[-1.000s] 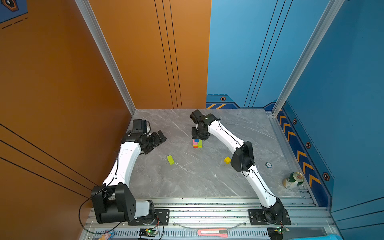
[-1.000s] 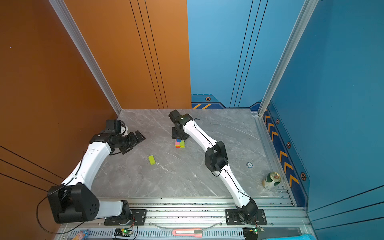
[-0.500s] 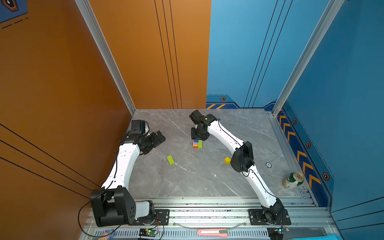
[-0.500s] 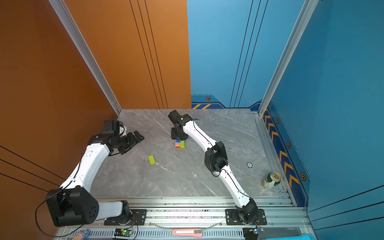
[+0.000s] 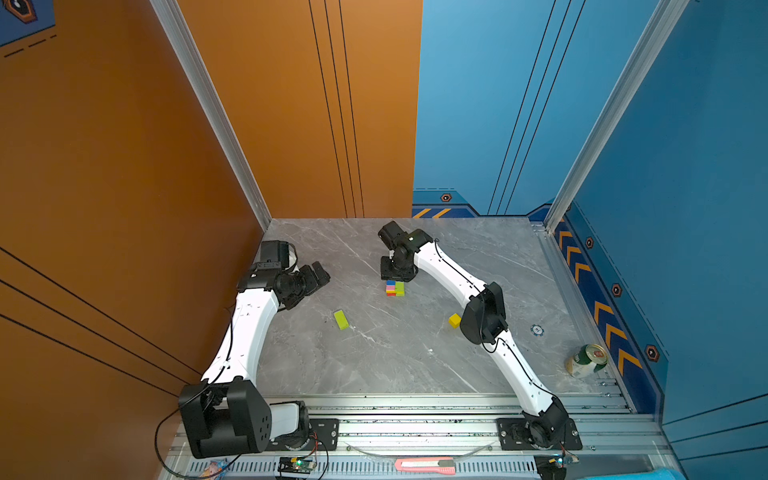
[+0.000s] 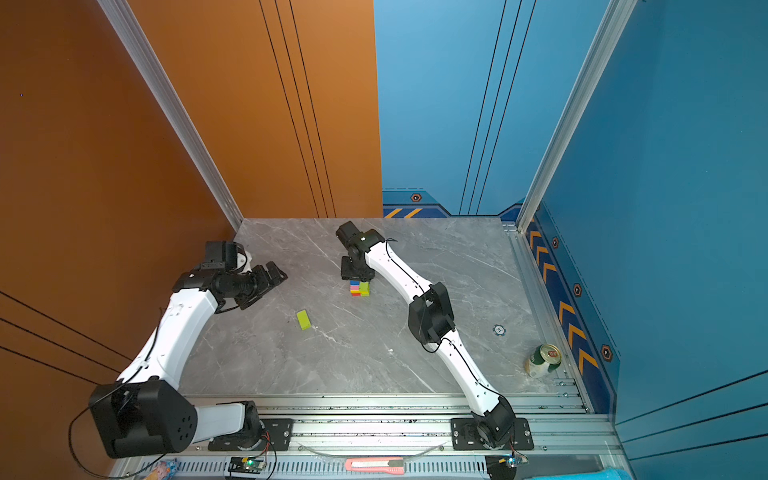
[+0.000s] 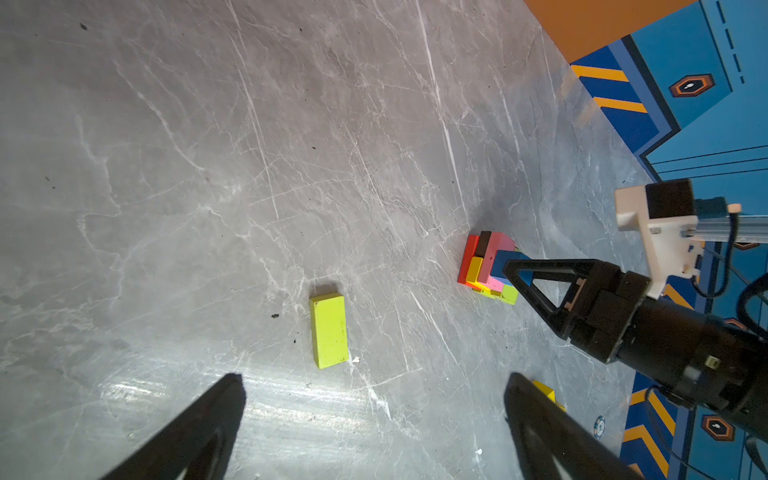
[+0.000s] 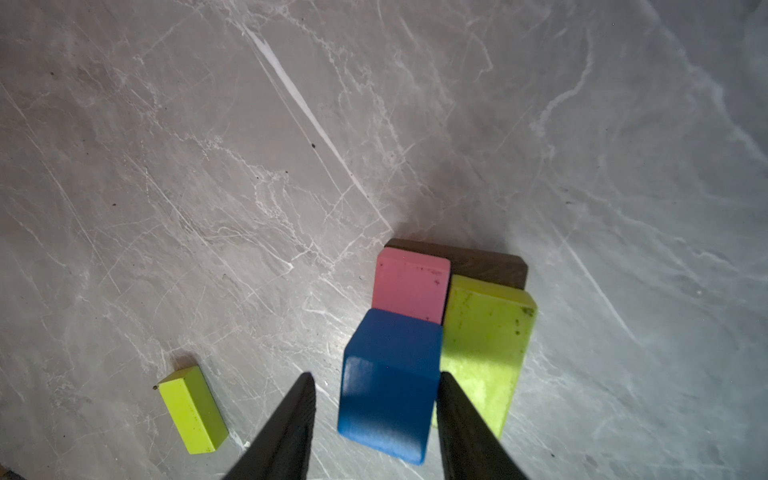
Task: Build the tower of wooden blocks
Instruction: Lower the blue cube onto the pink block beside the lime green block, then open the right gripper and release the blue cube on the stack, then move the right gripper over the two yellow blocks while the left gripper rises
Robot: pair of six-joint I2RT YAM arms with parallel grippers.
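I see open surface [image 5: 374,365] all round the tower [image 5: 395,288], well away from every edge. My right end effector [image 8: 374,374] straddles its blue cube [image 8: 390,390], loosened, a gap showing on one side. My left end effector [image 5: 320,274] gapes empty near the orange wall [image 5: 166,208]. Writing on the can [image 5: 586,360] is too small to read.

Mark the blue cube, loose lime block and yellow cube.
blue cube [image 8: 390,374], right wrist view, top face.
loose lime block [image 7: 329,330], left wrist view, top face.
yellow cube [image 5: 454,320], in a top view, top face.
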